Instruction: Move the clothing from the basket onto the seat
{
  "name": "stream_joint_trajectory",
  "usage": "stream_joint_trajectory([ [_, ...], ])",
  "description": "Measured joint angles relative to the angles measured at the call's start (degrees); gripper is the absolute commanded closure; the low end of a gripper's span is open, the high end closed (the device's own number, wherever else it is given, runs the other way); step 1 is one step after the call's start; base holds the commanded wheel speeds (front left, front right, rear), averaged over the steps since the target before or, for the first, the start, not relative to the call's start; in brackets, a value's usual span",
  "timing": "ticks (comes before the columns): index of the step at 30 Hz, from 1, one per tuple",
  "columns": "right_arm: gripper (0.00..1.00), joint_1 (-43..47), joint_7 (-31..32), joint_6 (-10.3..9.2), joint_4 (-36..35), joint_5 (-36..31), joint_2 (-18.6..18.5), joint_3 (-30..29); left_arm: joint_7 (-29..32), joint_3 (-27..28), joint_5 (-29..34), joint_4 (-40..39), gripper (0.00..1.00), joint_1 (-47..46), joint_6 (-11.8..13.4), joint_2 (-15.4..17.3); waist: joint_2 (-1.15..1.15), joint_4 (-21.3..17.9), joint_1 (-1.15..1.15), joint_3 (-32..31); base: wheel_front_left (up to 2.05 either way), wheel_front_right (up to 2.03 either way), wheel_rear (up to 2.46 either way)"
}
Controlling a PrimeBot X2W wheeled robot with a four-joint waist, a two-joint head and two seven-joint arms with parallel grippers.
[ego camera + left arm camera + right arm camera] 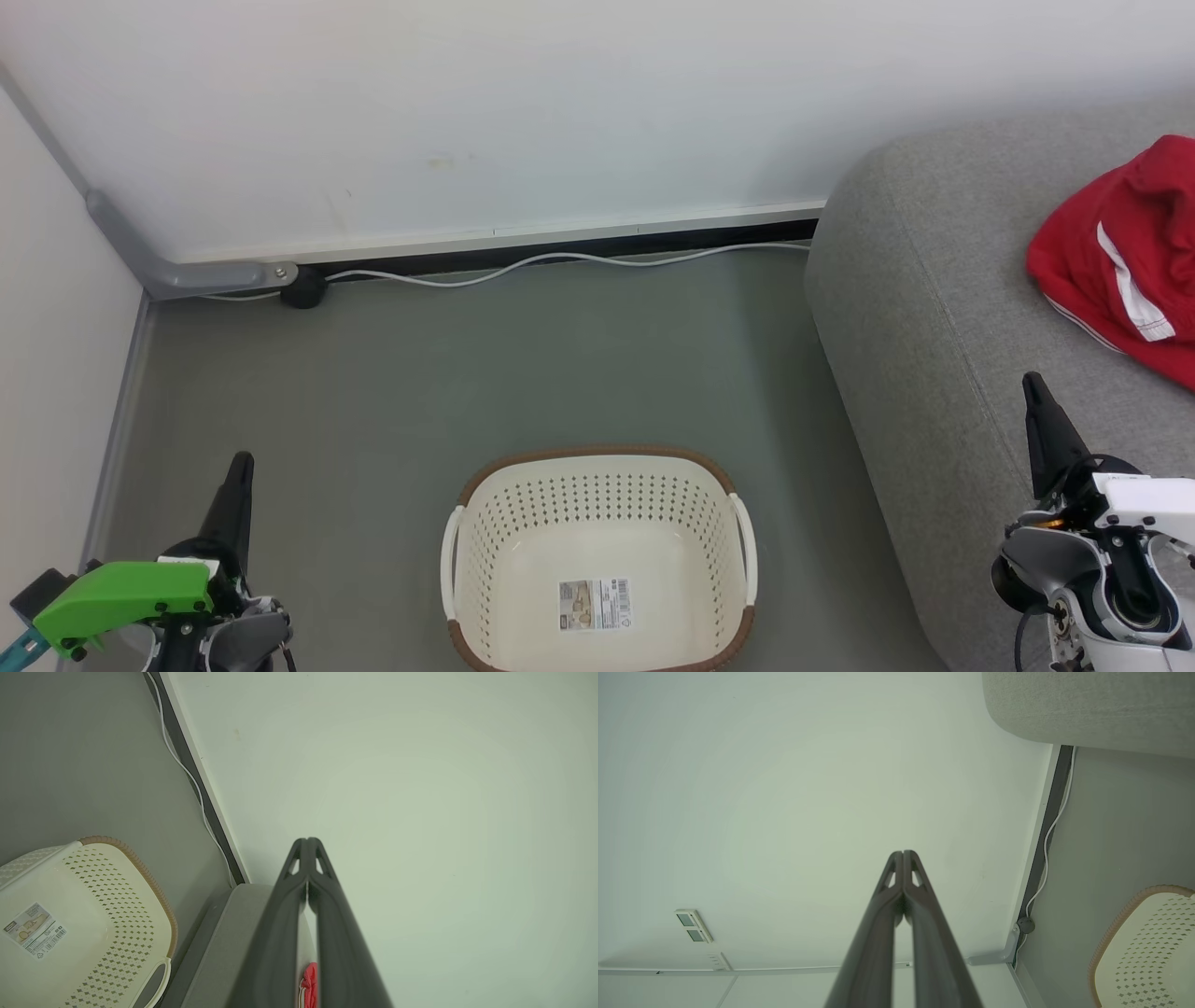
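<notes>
Head view tells me we look done: basket (597, 504) empty, red clothing (1120, 252) on the sofa (915, 308), left tool (240, 467) and right tool (1033, 387) clenched empty.

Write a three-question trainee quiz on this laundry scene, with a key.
1. True or false: the laundry basket holds nothing but its paper label.
2. Where does the red garment lie? A) floor B) grey sofa C) basket
3. Fill in: the left gripper and the right gripper are both ____ (open/shut).
Key: 1 true; 2 B; 3 shut.
</notes>
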Motion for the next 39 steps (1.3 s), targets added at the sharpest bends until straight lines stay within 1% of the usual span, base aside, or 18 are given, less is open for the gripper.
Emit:
stream_joint_trajectory([
  [39, 1.0, 0.0, -0.1, 0.01, -0.2, 0.0, 0.0, 0.3, 0.0, 0.2, 0.0, 0.2, 1.0, 0.0, -0.1, -0.1, 0.0, 0.0, 0.0, 0.0, 0.0, 0.0, 0.0],
])
